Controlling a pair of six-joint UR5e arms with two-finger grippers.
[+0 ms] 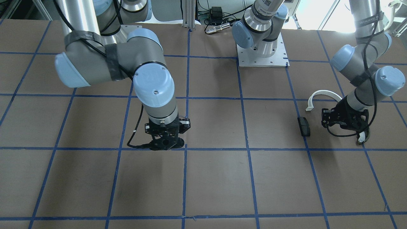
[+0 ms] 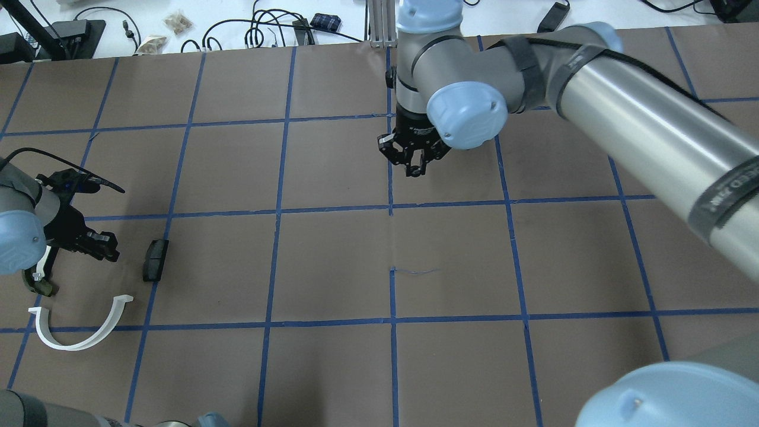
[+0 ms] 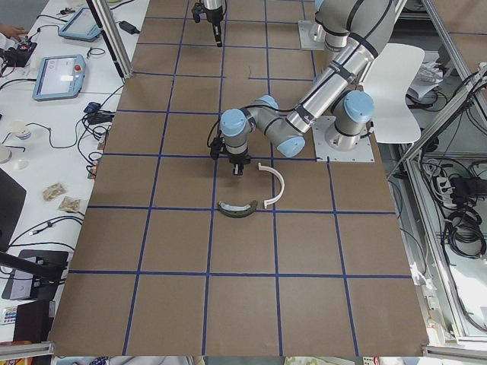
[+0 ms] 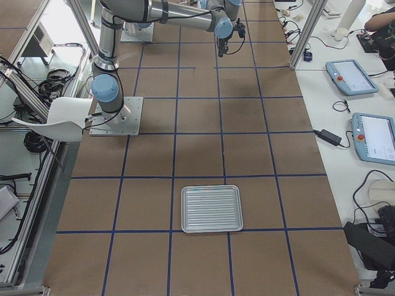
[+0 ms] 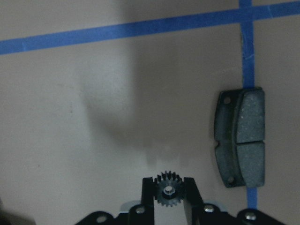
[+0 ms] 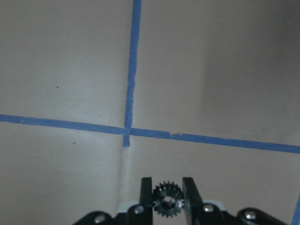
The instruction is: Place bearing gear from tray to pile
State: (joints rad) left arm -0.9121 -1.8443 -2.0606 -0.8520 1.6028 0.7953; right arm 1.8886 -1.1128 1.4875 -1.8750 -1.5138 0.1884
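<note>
My left gripper is shut on a small black bearing gear and holds it low over the table among the pile. The pile is a black rectangular block, a thin white half-ring and a dark olive curved piece. The block lies just right of the gear in the left wrist view. My right gripper is shut on a second small gear above a blue tape crossing mid-table. The tray shows only in the exterior right view.
The brown table carries a grid of blue tape lines. The left arm's base plate stands at the robot's edge. Cables and small items lie beyond the far table edge.
</note>
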